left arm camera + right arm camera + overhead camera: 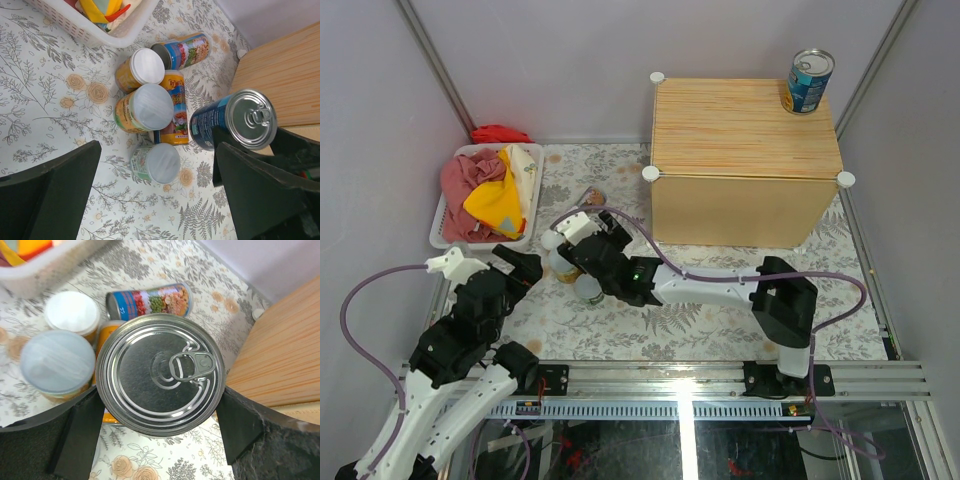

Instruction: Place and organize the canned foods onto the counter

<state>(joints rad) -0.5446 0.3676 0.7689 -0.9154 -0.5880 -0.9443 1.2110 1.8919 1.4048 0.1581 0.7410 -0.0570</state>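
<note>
My right gripper is shut on a blue-labelled tin with a silver pull-tab top, holding it upright by its sides. The left wrist view shows that tin next to the other cans. These are two orange-yellow jars with white lids, an orange can lying flat, a slim multicoloured can on its side and a short pale-lidded can. My left gripper is open and empty, to the left of the pale-lidded can. A second blue tin stands on the wood-grain counter at its far right corner.
A white plastic basket with red and yellow cloths sits at the far left, close to the cans. The counter's front wall stands right of the can cluster. My right arm stretches across the floral table cover. Grey walls close in both sides.
</note>
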